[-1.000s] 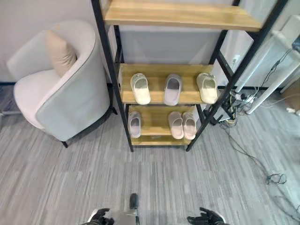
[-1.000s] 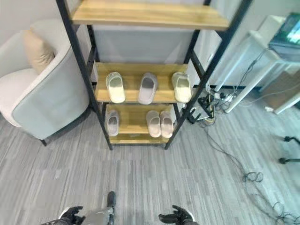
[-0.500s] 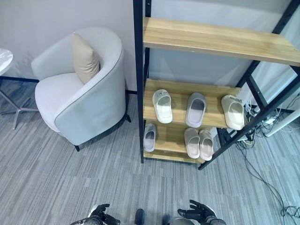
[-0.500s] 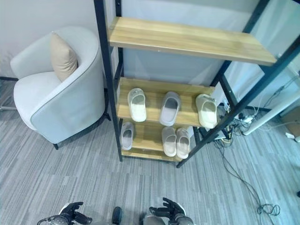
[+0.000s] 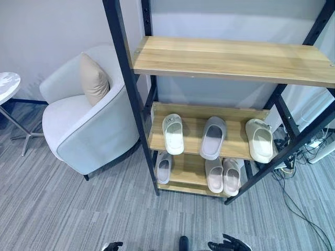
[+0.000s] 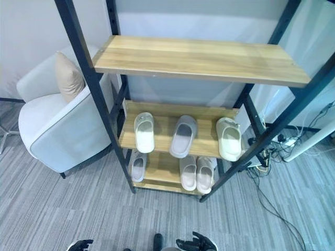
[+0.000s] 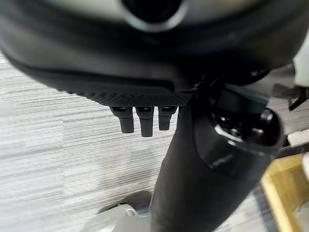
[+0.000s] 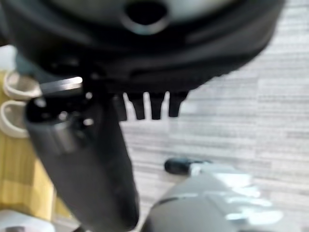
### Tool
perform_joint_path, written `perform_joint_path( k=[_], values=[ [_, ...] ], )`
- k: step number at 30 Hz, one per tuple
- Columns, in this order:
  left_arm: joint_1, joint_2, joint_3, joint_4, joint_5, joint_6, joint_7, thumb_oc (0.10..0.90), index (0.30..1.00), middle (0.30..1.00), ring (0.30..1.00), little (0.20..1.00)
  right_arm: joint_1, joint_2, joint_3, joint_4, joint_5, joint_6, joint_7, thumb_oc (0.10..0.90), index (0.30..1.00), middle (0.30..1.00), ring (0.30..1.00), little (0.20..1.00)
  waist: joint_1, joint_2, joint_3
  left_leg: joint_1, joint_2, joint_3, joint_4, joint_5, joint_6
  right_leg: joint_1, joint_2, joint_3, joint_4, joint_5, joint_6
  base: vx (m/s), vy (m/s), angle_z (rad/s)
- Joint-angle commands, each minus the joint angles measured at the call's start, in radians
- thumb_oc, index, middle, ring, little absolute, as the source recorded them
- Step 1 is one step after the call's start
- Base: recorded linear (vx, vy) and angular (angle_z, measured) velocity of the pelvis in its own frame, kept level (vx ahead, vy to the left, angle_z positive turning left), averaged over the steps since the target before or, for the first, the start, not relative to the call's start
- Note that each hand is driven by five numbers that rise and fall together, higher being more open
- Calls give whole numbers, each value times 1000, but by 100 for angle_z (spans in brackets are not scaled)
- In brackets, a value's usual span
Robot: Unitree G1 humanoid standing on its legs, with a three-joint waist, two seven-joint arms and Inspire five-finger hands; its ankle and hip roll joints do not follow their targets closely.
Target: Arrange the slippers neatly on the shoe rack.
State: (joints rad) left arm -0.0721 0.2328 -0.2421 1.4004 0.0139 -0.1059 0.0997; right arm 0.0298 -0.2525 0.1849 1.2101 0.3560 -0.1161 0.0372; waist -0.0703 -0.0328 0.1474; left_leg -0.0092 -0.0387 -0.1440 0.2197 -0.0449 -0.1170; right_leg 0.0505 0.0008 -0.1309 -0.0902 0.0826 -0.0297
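Both hands are hanging low at the bottom edge of the head views: the left hand [image 5: 111,246] barely peeking in, the right hand [image 5: 229,244] a bit more visible with its fingers loosely spread. In the wrist views the fingers point straight down over the floor with nothing in them, so both are open and empty.

Further out, the shoe rack [image 5: 128,83] stands well away from both hands. Middle shelf has three slippers spaced apart: a cream slipper [image 5: 173,134] on the left, a grey slipper [image 5: 212,137] tilted in the middle, and another cream slipper [image 5: 259,139] way over at the right end. The bottom shelf has a lone grey slipper [image 5: 163,168] on the left and a pink pair [image 5: 222,175] sitting side by side. Top shelf is bare.

If I'm judging the step right, it's the approach: get close enough and squat or lean so the hands reach the middle shelf. I'd go for the right-end cream one and bring it next to its mate, gripping from the heel side so it doesn't knock the grey one.

Compared to half a second ago, the whole view has shifted: the rack sits lower in frame, and the armchair [image 5: 89,130] too. That's the camera moving; the slippers haven't budged on their shelves.
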Motion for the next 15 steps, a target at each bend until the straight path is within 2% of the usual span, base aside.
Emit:
perform_joint_path(
  k=[1,2,5,6,7,9,10,12,15],
  values=[
    [-15,6,-61,-47,37,-22,7,800,900,900,900,900,-22,-46,39,-32,-12,-17,-24,800,900,900,900,900,23,-24,40,-60,17,122,380,55,3,-13,-34,67,107,-96,76,20,-111,24],
    [-20,9,-66,-62,37,-26,19,800,900,900,900,900,-25,-52,55,-43,-24,-17,-30,800,900,900,900,900,31,-27,47,-77,18,121,412,52,12,-4,-32,76,109,-96,72,59,-48,-9],
    [-17,13,-64,-95,19,-36,41,800,900,900,900,900,-26,-58,68,-75,-29,-25,-34,800,900,900,900,900,44,-22,43,-62,30,116,351,23,34,9,-23,90,105,-108,72,83,-3,-18],
    [-16,10,-58,-99,6,-43,48,800,900,900,900,900,-24,-62,72,-86,-29,-32,-36,800,900,900,900,900,46,-17,39,-51,44,117,286,11,39,14,-22,92,101,-116,77,197,78,-8],
    [-20,3,-63,-93,6,-45,61,800,900,900,900,900,-29,-62,72,-103,-25,-43,-43,800,900,900,900,900,47,-12,28,-38,77,111,104,-22,48,13,-25,87,95,-132,90,205,112,-4],
    [-34,-4,-87,-93,14,-44,68,800,900,900,900,900,-30,-60,71,-111,-16,-47,-58,800,900,900,900,900,55,-10,30,-65,72,73,-49,9,50,28,-23,92,82,-140,98,158,96,6],
    [-34,-4,-88,-92,14,-44,69,800,900,900,900,900,-30,-60,71,-111,-16,-47,-58,800,900,900,900,900,55,-11,31,-61,71,72,-53,10,50,32,-24,91,80,-141,98,92,61,13],
    [-39,-12,-109,-81,33,-38,73,800,900,900,900,900,-28,-51,62,-114,-32,-42,-84,800,900,900,900,900,42,4,19,-35,70,62,-162,33,48,38,-25,102,79,-150,110,130,135,-7],
    [-32,-7,-104,-77,47,-31,71,800,900,900,900,900,-13,-50,82,-154,-77,-38,-97,800,900,900,900,900,35,0,5,-16,49,60,-163,21,56,32,-40,118,87,-147,117,119,159,-33]
  ],
)
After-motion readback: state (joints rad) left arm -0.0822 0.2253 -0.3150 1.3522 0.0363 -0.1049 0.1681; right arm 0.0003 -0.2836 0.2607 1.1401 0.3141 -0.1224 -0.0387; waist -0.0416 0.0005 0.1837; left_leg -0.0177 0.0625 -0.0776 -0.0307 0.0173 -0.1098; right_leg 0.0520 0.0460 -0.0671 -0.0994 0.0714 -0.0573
